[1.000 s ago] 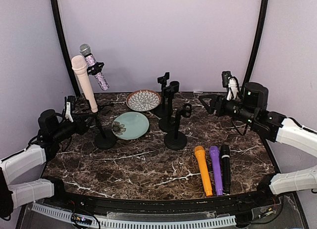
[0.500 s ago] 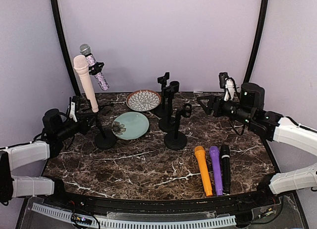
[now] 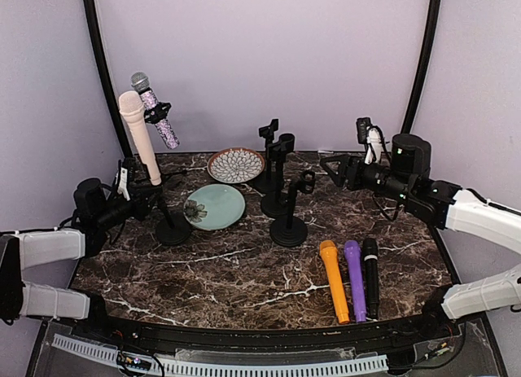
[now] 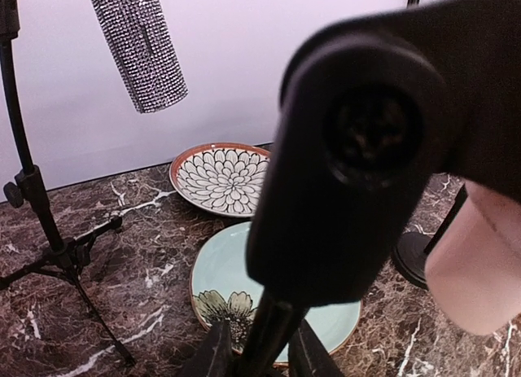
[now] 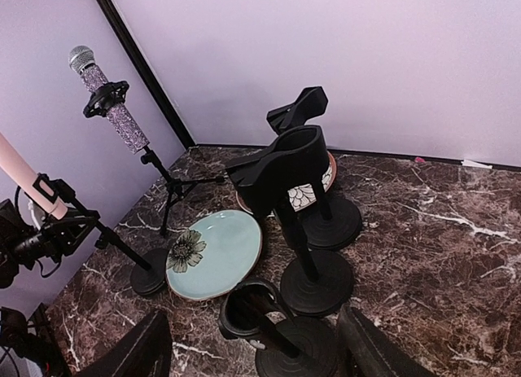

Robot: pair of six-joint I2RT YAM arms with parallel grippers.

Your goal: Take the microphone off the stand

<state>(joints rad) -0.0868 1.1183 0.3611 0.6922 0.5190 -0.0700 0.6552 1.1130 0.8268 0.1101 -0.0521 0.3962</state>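
Observation:
A pink microphone [image 3: 138, 145] stands tilted in the clip of a black round-base stand [image 3: 172, 229] at the left. My left gripper [image 3: 138, 199] is closing on that stand's thin pole [image 4: 264, 340], just below the clip [image 4: 358, 165]. One finger sits on each side of the pole. The pink microphone's lower end [image 4: 480, 263] shows at the right edge of the left wrist view. My right gripper [image 3: 334, 167] hangs open above the back right of the table, holding nothing. From there the pink microphone [image 5: 28, 181] shows far off at the left edge.
A glittery microphone [image 3: 155, 110] sits on a tripod stand at the back left. A teal flower plate [image 3: 214, 206] and a patterned plate [image 3: 235, 164] lie mid-table beside three empty black stands [image 3: 288, 229]. Orange [image 3: 334, 279], purple [image 3: 354, 278] and black [image 3: 370, 275] microphones lie front right.
My left gripper moved in a little and is closing on the pink microphone's stand pole. My right arm drifted slightly left, still open.

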